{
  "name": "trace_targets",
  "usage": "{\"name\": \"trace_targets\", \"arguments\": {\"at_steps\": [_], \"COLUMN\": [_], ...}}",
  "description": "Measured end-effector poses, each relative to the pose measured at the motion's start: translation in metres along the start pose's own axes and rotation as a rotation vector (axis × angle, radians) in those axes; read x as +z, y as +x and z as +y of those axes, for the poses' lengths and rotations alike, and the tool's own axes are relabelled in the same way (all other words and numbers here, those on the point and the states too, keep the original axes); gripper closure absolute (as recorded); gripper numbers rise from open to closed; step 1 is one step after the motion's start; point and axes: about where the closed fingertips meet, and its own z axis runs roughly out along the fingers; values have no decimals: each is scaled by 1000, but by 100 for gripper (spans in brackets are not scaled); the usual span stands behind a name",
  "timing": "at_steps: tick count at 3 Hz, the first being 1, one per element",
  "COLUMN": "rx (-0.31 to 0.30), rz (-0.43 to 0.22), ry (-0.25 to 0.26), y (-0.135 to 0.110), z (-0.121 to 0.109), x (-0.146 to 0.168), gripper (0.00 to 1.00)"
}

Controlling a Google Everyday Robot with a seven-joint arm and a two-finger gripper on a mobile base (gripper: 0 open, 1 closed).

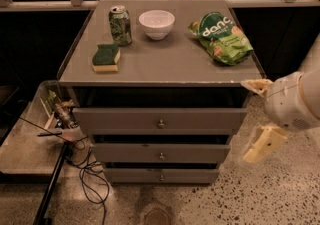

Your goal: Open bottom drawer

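The grey cabinet has three drawers. The bottom drawer is the lowest one, with a flat grey front and a small round knob at its centre; its front sits close to the cabinet and no tray shows. My gripper hangs to the right of the cabinet, a little above tabletop height. It is apart from the cabinet and well above and right of the bottom knob. Its cream fingers stand spread and hold nothing.
On the cabinet top are a green can, a white bowl, a green chip bag and a green-yellow sponge. A low shelf with clutter and loose cables lie left of the cabinet. Speckled floor lies in front.
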Motion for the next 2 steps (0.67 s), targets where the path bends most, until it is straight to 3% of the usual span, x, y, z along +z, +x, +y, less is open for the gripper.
{"name": "trace_targets", "arguments": {"at_steps": [1,2], "rx": [12,12], "rz": [-48,-48], "ry": [31,31], "y": [13,13], "z": [-1,-1], "x": [48,48], "gripper": [0,0]}}
